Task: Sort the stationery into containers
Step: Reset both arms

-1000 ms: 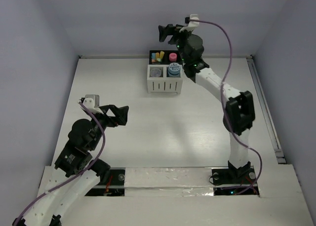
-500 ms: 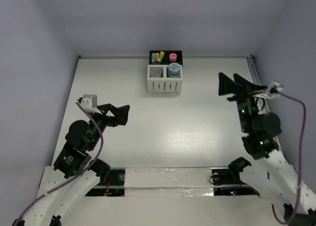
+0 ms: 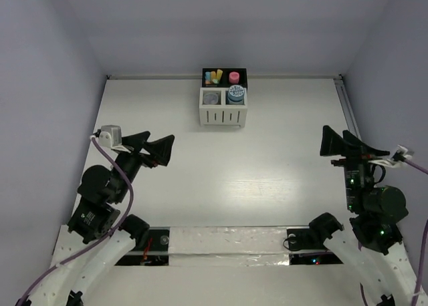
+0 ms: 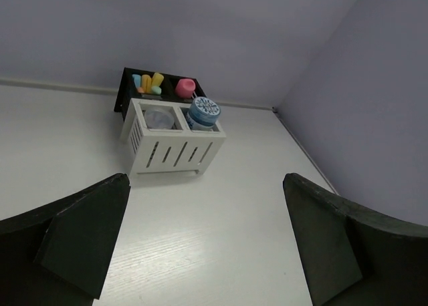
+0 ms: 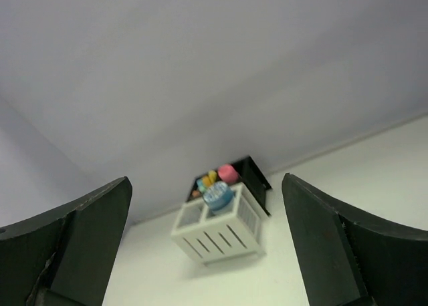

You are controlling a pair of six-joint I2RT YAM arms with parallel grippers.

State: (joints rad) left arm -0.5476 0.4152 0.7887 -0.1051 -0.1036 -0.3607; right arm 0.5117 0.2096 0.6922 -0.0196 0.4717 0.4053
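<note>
A: What kind of place is this?

B: A robotics lab test cell. Bare pale walls stand ahead of and to the outer side of the left pincer and right pincer, boxing in a plain white table.

A: Further evidence?

B: Behind the pincers, the arm bases are bolted beside a taped mounting strip, and a purple cable runs loose along the left arm.
</note>
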